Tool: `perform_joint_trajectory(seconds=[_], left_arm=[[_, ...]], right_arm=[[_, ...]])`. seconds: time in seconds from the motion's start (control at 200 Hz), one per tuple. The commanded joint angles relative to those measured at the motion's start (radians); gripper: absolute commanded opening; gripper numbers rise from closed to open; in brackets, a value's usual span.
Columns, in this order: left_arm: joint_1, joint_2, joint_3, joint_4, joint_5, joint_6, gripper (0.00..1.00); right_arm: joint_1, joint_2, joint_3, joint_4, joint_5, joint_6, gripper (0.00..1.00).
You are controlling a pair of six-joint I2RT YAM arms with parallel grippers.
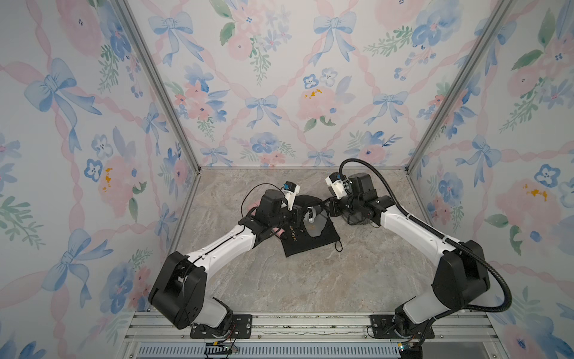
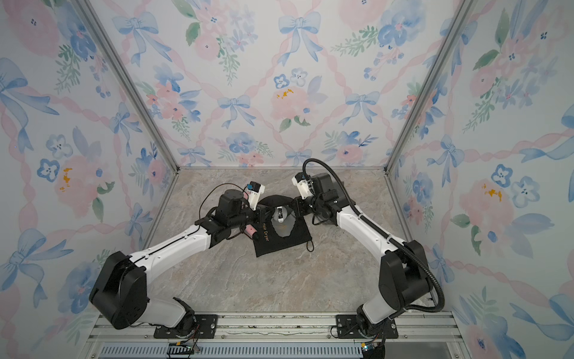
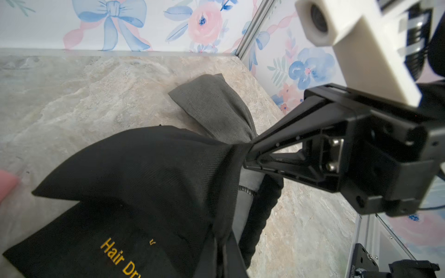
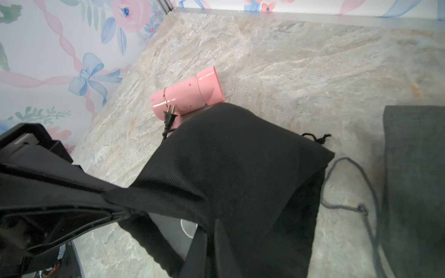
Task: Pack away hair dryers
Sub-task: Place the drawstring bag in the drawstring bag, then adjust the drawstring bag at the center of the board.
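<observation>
A black pouch [image 1: 313,244] [image 2: 284,244] lettered "Hair Dryer" lies mid-table, its mouth stretched open between my two grippers. A white hair dryer [image 1: 310,214] [image 2: 280,214] sits inside the mouth, and only a white sliver [image 4: 189,227] of it shows in the right wrist view. My left gripper [image 1: 302,212] [image 3: 224,260] is shut on the mouth's left rim. My right gripper [image 1: 326,207] [image 4: 212,252] is shut on the right rim. A pink hair dryer [image 4: 187,96] [image 2: 250,231] with a black plug lies left of the pouch, partly under my left arm.
A grey cloth pouch [image 3: 214,106] [image 4: 414,180] lies to the right of the black one, mostly under my right arm [image 1: 403,220], with its grey drawstring [image 4: 361,192] trailing on the stone-patterned table [image 1: 310,279]. Floral walls close in the back and both sides.
</observation>
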Motion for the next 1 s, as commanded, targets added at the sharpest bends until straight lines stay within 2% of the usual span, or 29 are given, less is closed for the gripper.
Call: perform_joint_trajectory(seconds=[0.0,0.1,0.21,0.265,0.315,0.445,0.6,0.715,0.835,0.995], left_arm=[[0.0,-0.053,-0.108,0.054,-0.062,-0.057,0.19],[-0.011,-0.064,-0.171,0.083,-0.061,-0.079,0.43],[-0.032,-0.102,-0.2,0.083,-0.078,-0.085,0.58],[-0.035,-0.137,-0.206,0.081,-0.08,-0.092,0.68],[-0.037,-0.173,-0.248,0.081,-0.082,-0.095,0.71],[-0.041,-0.273,-0.306,0.056,-0.089,-0.128,0.76],[-0.046,-0.375,-0.394,0.035,-0.11,-0.226,0.76],[-0.056,-0.407,-0.442,0.021,-0.114,-0.299,0.76],[-0.115,-0.425,-0.477,0.013,-0.161,-0.332,0.76],[-0.183,-0.376,-0.485,0.013,-0.229,-0.361,0.76]], right_arm=[[0.007,-0.012,-0.1,0.03,0.169,0.019,0.2],[0.053,-0.03,-0.155,0.037,0.207,0.015,0.34],[0.071,-0.062,-0.188,0.043,0.219,0.026,0.47],[0.074,-0.101,-0.209,0.06,0.214,0.041,0.6],[0.075,-0.132,-0.22,0.068,0.203,0.054,0.65],[0.092,-0.208,-0.232,0.042,0.158,0.07,0.73],[0.129,-0.299,-0.262,-0.007,0.141,0.077,0.81],[0.143,-0.343,-0.271,-0.074,0.172,0.102,0.81],[0.142,-0.415,-0.322,-0.083,0.231,0.159,0.81],[0.126,-0.444,-0.351,-0.121,0.281,0.201,0.81]])
